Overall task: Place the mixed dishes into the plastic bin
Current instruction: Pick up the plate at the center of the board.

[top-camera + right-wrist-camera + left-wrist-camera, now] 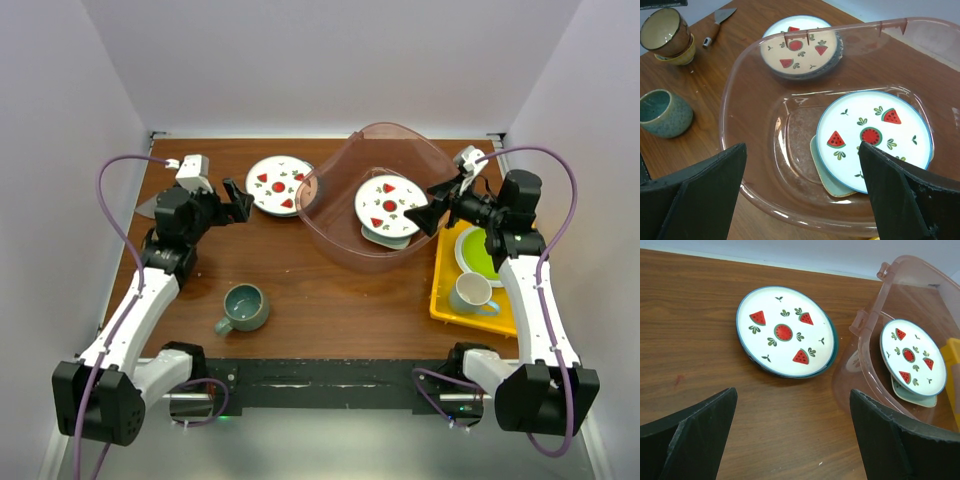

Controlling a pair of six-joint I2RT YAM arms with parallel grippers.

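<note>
The pinkish-clear plastic bin [345, 235] stands right of centre. Inside it a white watermelon plate [388, 207] lies on a mint squarish dish [827, 172]. A second watermelon plate [280, 185] sits on the table left of the bin, on top of a darker-rimmed plate. A grey-teal mug [243, 307] stands near the front. Two stacked bowls [667, 35] show only in the right wrist view. My left gripper [240, 203] is open and empty, just left of the table plate [785, 332]. My right gripper [435, 210] is open and empty over the bin's right rim.
A flat yellow tray [445, 295] at the right holds a lime-green plate [478, 250] and a white mug [472, 293]. A small wooden-handled spatula [717, 25] lies at the far left near the bowls. White walls close in the table on three sides.
</note>
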